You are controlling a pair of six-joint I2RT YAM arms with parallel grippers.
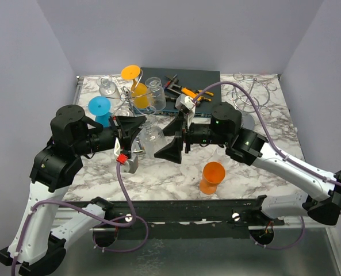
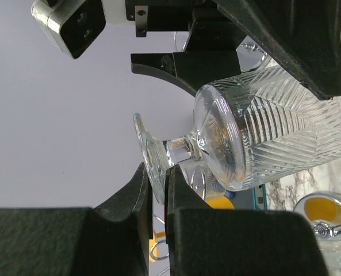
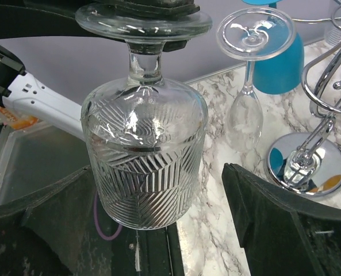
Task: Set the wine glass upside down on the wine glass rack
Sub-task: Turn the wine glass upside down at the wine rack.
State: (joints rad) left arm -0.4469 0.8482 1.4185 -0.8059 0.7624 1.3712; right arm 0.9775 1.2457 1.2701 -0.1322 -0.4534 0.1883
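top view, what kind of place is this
Probably a robot test cell rather than a kitchen: plain walls box in a marble-pattern table, and a left arm and right arm are bolted at its near edge.

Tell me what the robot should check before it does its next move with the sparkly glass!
1. Is the left gripper shut on the foot of the wine glass? Ok, it pinches the foot's rim.
2. Is the right gripper open around the bowl? Ok, one finger on each side.
3. Is the right gripper gripping the bowl? Not ok, its jaws are wide and a gap shows beside the bowl.
4. Does the rack have a free slot? Cannot tell, other glasses crowd it.
5. Is the orange cup out of the way? Ok, it stands apart from both grippers.
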